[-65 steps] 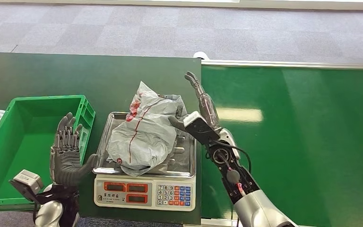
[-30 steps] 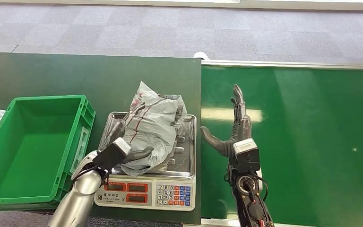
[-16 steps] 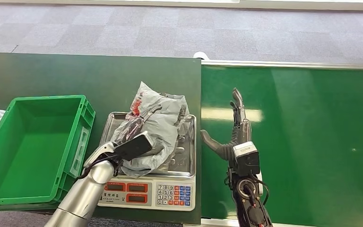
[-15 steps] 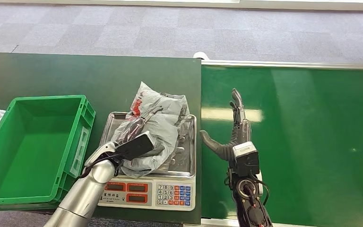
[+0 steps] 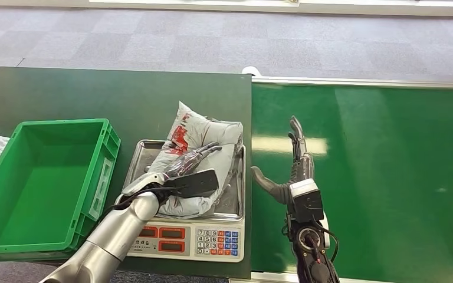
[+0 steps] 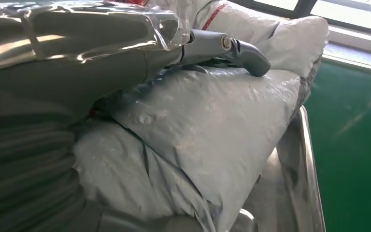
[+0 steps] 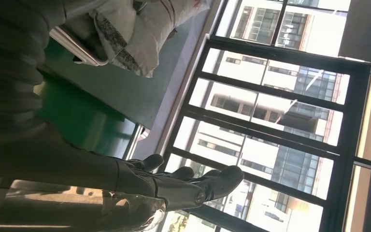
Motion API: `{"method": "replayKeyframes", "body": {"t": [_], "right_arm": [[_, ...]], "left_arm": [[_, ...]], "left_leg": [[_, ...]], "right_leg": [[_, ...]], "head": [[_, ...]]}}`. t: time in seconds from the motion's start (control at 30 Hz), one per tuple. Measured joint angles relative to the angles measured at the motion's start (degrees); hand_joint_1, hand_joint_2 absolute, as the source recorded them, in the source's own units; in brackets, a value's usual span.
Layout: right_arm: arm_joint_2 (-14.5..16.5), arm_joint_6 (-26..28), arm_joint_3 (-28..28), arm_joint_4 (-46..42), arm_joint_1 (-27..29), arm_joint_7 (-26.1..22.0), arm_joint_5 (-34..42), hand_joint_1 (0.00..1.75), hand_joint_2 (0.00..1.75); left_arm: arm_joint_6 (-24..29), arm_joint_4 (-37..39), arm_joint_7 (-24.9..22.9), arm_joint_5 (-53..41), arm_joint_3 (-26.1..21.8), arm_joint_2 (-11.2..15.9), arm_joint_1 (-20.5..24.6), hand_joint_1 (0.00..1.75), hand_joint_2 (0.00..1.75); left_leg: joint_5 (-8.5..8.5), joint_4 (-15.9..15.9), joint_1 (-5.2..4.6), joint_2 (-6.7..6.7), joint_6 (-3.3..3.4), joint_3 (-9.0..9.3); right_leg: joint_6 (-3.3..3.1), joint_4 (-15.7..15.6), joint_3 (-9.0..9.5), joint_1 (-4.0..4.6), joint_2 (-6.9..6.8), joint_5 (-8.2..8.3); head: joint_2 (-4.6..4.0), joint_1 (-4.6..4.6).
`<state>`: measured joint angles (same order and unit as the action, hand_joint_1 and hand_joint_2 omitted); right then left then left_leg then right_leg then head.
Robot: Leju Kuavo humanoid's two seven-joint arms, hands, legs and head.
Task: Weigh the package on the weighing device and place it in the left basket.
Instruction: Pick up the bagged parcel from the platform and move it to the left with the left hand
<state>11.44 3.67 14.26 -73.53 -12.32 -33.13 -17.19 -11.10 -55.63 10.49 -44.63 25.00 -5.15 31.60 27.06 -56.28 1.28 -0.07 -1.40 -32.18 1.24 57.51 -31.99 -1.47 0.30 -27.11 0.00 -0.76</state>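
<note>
Green basket [image 5: 12,194] at frame left, beside the scale [image 5: 191,239]. Grey package [image 5: 203,150] lies on the scale tray at centre; left hand [image 5: 183,168] rests flat on top, grip unclear. Right hand [image 5: 292,171] spread wide, holding nothing, right of centre.

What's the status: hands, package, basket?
Left hand flat on package, no grip. Package on scale tray. Right hand open over belt. Green basket unobstructed.
</note>
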Motion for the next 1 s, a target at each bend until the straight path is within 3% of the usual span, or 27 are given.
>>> {"method": "replayKeyframes", "body": {"t": [0.03,0.1,0.17,0.23,0.27,0.53,0.67,0.9,1.0], "right_arm": [[-0.01,0.0,-0.11,0.0,0.03,0.01,-0.01,0.0,1.75],[-0.01,0.0,-0.31,0.0,0.05,0.02,-0.01,0.0,1.75],[-0.01,0.0,-0.41,0.0,0.1,0.02,-0.03,0.0,1.75],[-0.01,0.03,-0.5,0.0,0.13,0.02,-0.09,0.0,1.75],[-0.01,0.07,-0.57,0.0,0.14,0.02,-0.12,0.0,1.75],[-0.01,0.22,-1.9,-1.49,1.78,0.02,-0.13,0.0,1.75],[-0.01,0.22,-2.67,-2.89,2.95,0.03,-0.17,0.0,1.75],[0.08,0.22,-3.28,-3.93,3.35,0.06,-0.45,0.0,1.75],[0.17,0.22,-3.42,-4.06,3.32,0.06,-0.47,0.0,1.75]], "left_arm": [[-0.11,0.27,-0.1,-0.11,0.39,-0.01,0.19,0.34,1.75],[-0.23,0.68,-0.22,-0.17,0.99,-0.03,0.44,0.78,1.75],[-0.29,0.96,-0.28,-0.4,1.4,-0.05,0.67,1.36,1.75],[-0.34,1.17,-0.31,-0.99,1.84,-0.07,0.98,1.67,1.75],[-0.33,1.27,-0.3,-1.39,2.07,-0.08,1.15,1.72,1.75],[6.0,0.91,2.07,-4.2,3.64,-0.25,1.08,1.75,1.75],[9.61,-1.51,4.25,-2.63,3.35,-0.34,-0.63,1.75,0.0],[19.02,-6.81,8.81,0.63,1.59,-0.71,-4.29,1.75,0.0],[20.7,-8.13,9.39,1.06,1.03,-0.83,-4.98,1.75,0.0]], "left_leg": [[0.0,0.0,0.0,0.0,0.0,0.06],[0.0,0.0,0.0,0.0,0.0,0.16],[0.0,0.0,0.0,0.0,0.0,0.23],[-0.01,0.0,0.0,-0.01,0.01,0.3],[-0.01,0.0,0.0,-0.02,0.01,0.34],[-0.01,0.01,0.0,-0.03,0.01,0.45],[-0.01,0.0,0.0,-0.02,0.01,0.33],[-0.01,-0.01,0.0,0.01,0.01,-0.02],[-0.01,-0.01,0.0,0.01,0.0,-0.16]], "right_leg": [[0.0,0.0,0.06,0.0,0.0,0.0],[0.0,0.0,0.15,0.0,0.0,0.0],[0.0,-0.01,0.22,0.0,0.0,0.0],[0.0,-0.01,0.3,0.0,-0.01,0.0],[0.0,-0.01,0.34,0.0,-0.01,0.0],[0.0,-0.01,0.45,0.0,-0.01,0.0],[0.0,-0.01,0.32,0.0,-0.01,0.01],[0.0,0.0,-0.08,0.0,0.02,0.02],[0.0,0.0,-0.21,0.0,0.02,0.02]], "head": [[0.0,0.0],[0.0,-0.01],[0.0,-0.01],[0.0,-0.01],[0.0,-0.01],[0.0,0.0],[0.0,0.0],[0.0,-0.01],[0.0,-0.01]]}}
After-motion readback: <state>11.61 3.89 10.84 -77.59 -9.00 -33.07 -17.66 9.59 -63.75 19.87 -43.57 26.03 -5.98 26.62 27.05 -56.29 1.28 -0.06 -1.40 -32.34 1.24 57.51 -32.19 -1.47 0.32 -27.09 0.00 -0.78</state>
